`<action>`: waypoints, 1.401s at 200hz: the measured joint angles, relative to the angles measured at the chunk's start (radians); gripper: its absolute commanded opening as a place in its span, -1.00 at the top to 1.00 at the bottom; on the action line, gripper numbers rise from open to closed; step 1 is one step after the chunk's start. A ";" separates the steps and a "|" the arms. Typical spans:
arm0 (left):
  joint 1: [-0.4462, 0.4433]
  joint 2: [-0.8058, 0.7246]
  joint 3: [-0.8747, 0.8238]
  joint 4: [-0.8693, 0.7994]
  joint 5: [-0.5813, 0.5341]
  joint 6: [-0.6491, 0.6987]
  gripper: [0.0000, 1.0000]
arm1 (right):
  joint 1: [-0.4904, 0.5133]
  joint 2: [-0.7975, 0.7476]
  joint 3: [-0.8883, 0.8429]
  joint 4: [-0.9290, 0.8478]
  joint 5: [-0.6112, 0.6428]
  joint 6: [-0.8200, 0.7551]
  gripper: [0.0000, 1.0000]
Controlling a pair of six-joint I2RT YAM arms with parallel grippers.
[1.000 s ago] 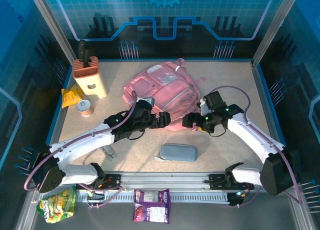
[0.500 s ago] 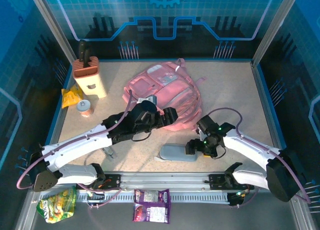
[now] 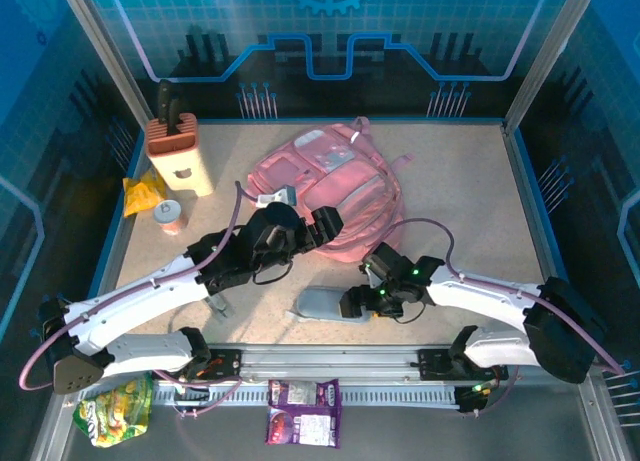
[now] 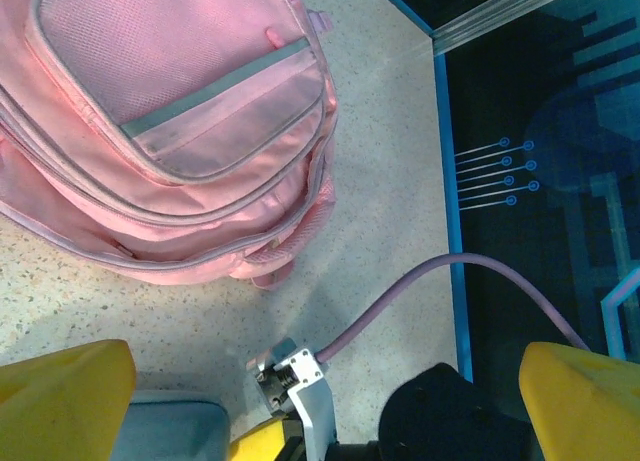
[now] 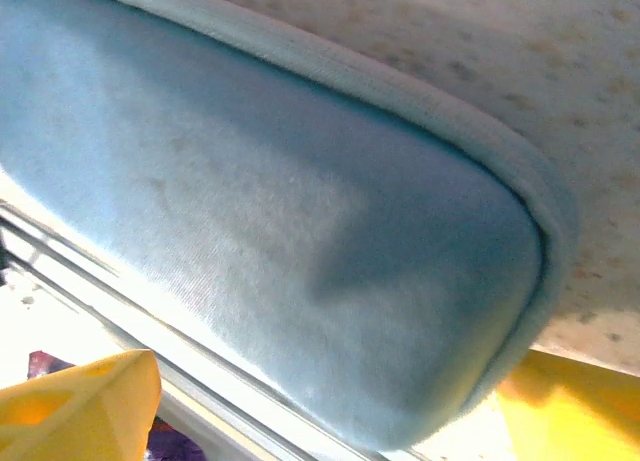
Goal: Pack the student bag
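Speckled tabletop (image 3: pixel 460 181) inside a blue-lit cell: the pink student bag (image 3: pixel 335 181) lay flat, its zips apparently closed, just beyond the left gripper (image 3: pixel 328 226), whose jaws stood fully apart and held nothing. Nearer the arm bases, the right gripper (image 3: pixel 352 303) straddled one end of a grey pencil case (image 3: pixel 322 304), yellow fingers (image 5: pixel 80 401) wide on either side and not yet clamped. A sound pickup would likely mean closing squarely across the soft case's narrow width, with the idle hand opening the bag before any load arrives.
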 measured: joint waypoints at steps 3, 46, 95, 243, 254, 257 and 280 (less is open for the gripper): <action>0.000 0.000 0.000 0.000 0.000 0.000 -0.99 | 0.002 0.000 0.007 -0.004 0.003 -0.008 -0.86; 0.000 0.017 0.002 -0.014 0.000 0.000 -0.99 | -0.008 -0.043 0.085 -0.100 0.111 -0.187 -0.99; 0.000 0.055 0.025 -0.039 0.000 0.000 -0.99 | -0.011 0.075 0.163 -0.076 0.113 -0.433 -0.99; 0.050 -0.095 -0.140 -0.135 -0.105 0.011 -0.99 | 0.208 0.170 0.114 0.120 0.082 -0.587 -0.99; 0.059 -0.121 -0.167 -0.142 -0.109 0.012 -0.99 | 0.241 0.171 0.114 0.121 0.113 -0.579 -0.99; 0.061 -0.127 -0.174 -0.143 -0.112 0.012 -0.99 | 0.252 0.171 0.114 0.121 0.124 -0.576 -0.99; 0.069 -0.174 -0.210 -0.159 -0.126 0.014 -0.98 | 0.319 0.200 0.133 0.108 0.203 -0.569 -0.99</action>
